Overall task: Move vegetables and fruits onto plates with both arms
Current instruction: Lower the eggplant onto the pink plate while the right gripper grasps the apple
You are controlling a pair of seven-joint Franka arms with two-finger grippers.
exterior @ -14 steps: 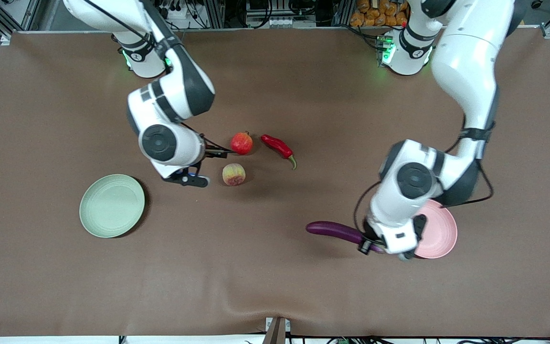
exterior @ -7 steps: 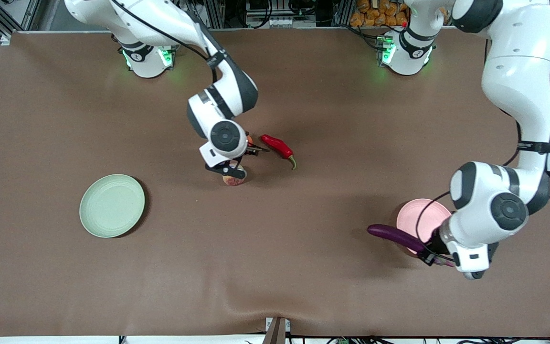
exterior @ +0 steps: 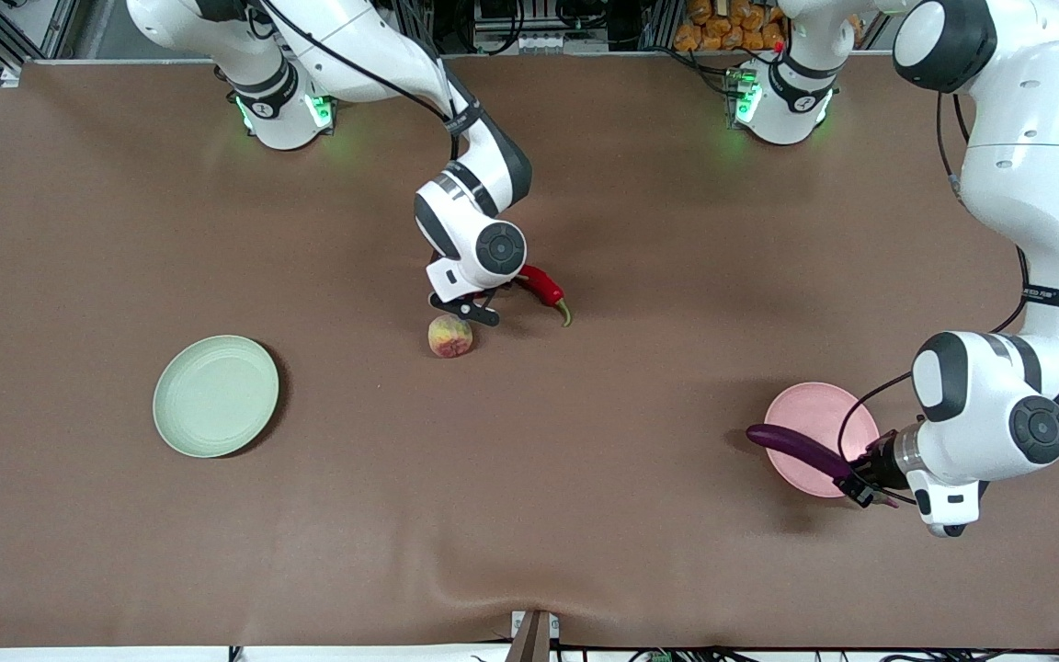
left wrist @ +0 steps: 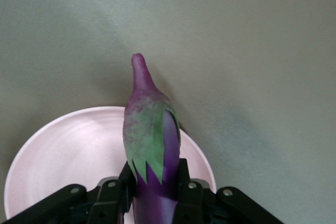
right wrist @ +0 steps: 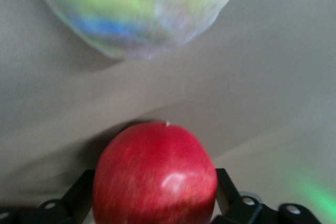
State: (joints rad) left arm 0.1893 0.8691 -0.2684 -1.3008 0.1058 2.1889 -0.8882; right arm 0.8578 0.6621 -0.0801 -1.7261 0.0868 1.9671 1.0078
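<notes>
eggplant (exterior: 796, 448) lies with its long axis slanting across the pink plate (exterior: 819, 409), stem end clamped in the left gripper (exterior: 863, 488) at the plate's rim nearer the front camera, slim tip overhanging the rim toward the right arm's end of the bench (exterior: 529, 515). in the left wrist view the fingers (left wrist: 118, 192) clench the eggplant (left wrist: 150, 145) on both sides, with the pink plate (left wrist: 63, 156) right under it, so letting go should drop it mostly onto the plate. half a second back the eggplant was only reaching the plate's edge; now it sits over the plate

the right gripper (exterior: 470, 308) has come over the red fruit, which the arm hides in the front view; the right wrist view shows its fingers (right wrist: 73, 198) flanking the red fruit (right wrist: 155, 174), still open, not yet gripping it. the peach (exterior: 449, 336) rests on the bench just nearer the camera, the chili (exterior: 545, 291) beside the gripper toward the left arm's end. the green plate (exterior: 215, 395) sits well apart at the right arm's end
</notes>
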